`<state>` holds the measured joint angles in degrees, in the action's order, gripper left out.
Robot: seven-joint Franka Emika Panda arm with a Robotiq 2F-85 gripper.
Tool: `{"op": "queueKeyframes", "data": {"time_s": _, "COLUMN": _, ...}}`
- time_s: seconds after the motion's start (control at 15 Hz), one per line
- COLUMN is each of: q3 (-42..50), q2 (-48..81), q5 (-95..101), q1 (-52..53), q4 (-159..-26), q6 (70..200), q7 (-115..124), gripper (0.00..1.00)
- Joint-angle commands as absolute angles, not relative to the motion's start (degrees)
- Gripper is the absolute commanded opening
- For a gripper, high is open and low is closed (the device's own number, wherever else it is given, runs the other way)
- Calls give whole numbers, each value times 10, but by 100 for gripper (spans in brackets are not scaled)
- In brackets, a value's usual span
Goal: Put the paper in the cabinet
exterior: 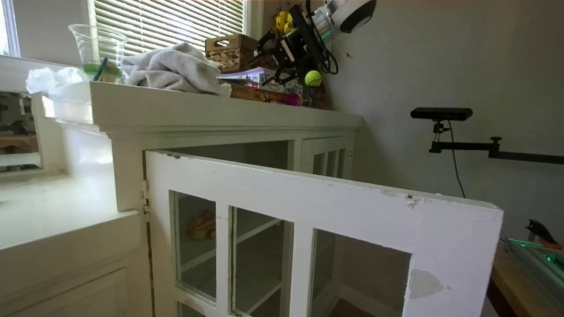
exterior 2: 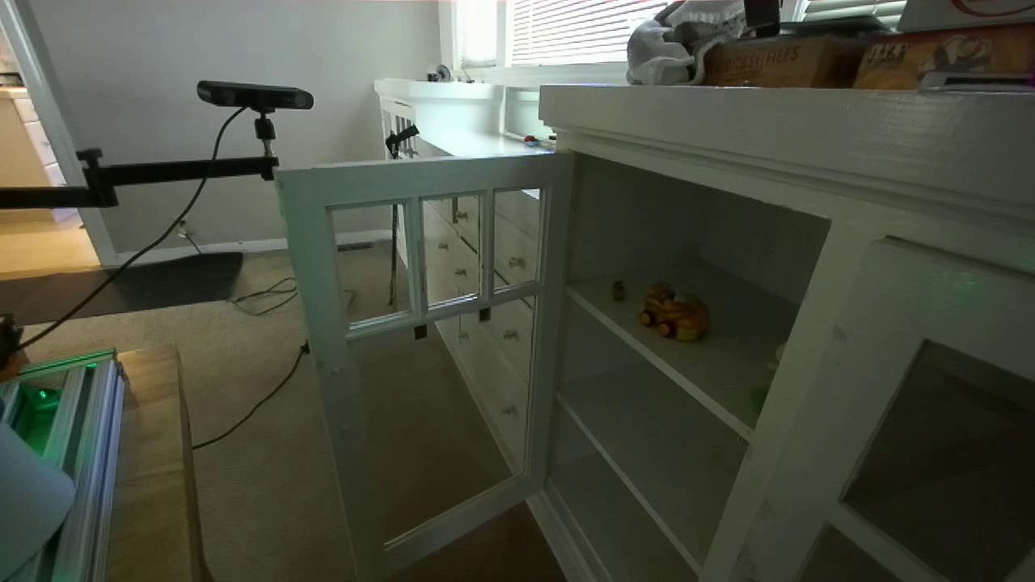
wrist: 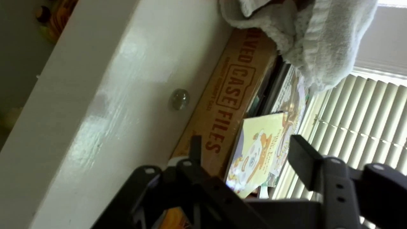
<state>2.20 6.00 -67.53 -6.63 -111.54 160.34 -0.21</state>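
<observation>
Gripper (wrist: 248, 148) held closest to wrist camera, fingers (wrist: 303, 159) spread well apart. Paper (wrist: 259, 146), printed with cartoon face, framed between them in that view; whether touched, cannot be told. Paper placed atop cabinet (exterior 2: 728, 121), just beside lettered side of box (wrist: 233, 86) marked CASE FILES. Crumpled towel (exterior: 176, 68) laid at box end. Cabinet door (exterior: 273, 193) swung open, shown in both exterior views. Toy car (exterior 2: 679, 314) set on upper shelf (exterior 2: 716, 368) inside. Clear cup (exterior: 101, 48) stood beside towel; blinds (exterior: 172, 26) hung behind.

Cabinet (exterior 2: 788, 436) only partly in view
</observation>
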Motion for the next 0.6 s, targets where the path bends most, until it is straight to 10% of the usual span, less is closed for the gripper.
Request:
{"op": "queueKeyframes", "data": {"time_s": 0.0, "q3": 19, "q2": 78, "q5": -727, "q1": -73, "q4": -1094, "q6": 1595, "q7": -48, "gripper": 70}}
{"op": "queueKeyframes", "data": {"time_s": 0.53, "q3": 19, "q2": 87, "q5": -769, "q1": -79, "q4": -1096, "q6": 1581, "q7": -93, "gripper": 67}}
